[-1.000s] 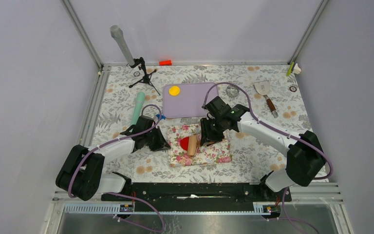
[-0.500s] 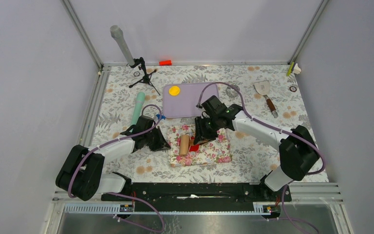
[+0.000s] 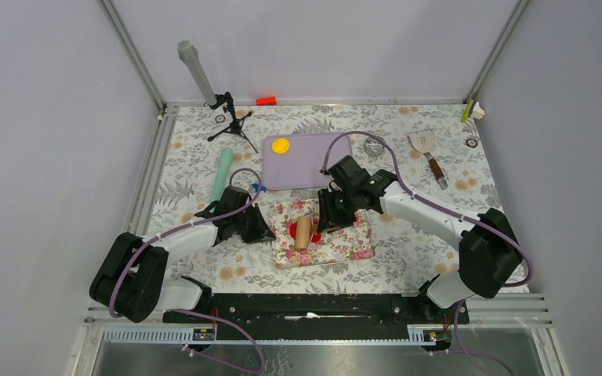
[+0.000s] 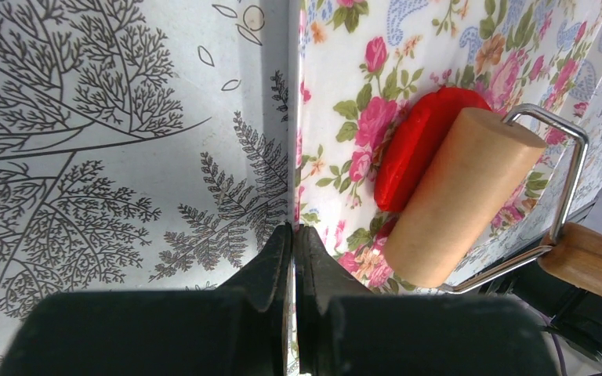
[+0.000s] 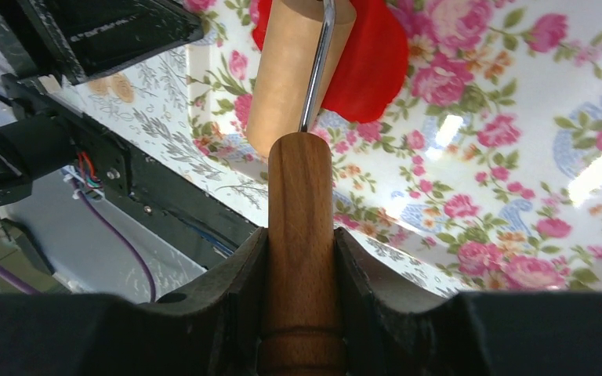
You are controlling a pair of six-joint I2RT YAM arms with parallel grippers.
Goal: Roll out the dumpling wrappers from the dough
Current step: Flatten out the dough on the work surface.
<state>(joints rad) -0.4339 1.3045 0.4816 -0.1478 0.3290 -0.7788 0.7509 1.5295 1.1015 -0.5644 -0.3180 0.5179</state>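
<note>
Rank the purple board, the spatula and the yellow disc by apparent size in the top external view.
1. purple board
2. spatula
3. yellow disc, clearly the smallest

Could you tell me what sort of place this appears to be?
Probably a lab robot cell staged as a toy kitchen: bare grey walls in an aluminium frame, a floral mat, and red dough under a wooden roller.

Counts:
- grippers 2: left gripper (image 3: 262, 230), right gripper (image 3: 329, 217)
- dough (image 4: 419, 145) 1 lump
- yellow wrapper (image 3: 281, 146) 1
- roller (image 3: 303, 232) 1
- mat (image 3: 346, 244) 1
- board (image 3: 313, 166) 1
- green stick (image 3: 222, 174) 1
- spatula (image 3: 428, 149) 1
- tripod (image 3: 232, 119) 1
- orange block (image 3: 266, 100) 1, top centre
</note>
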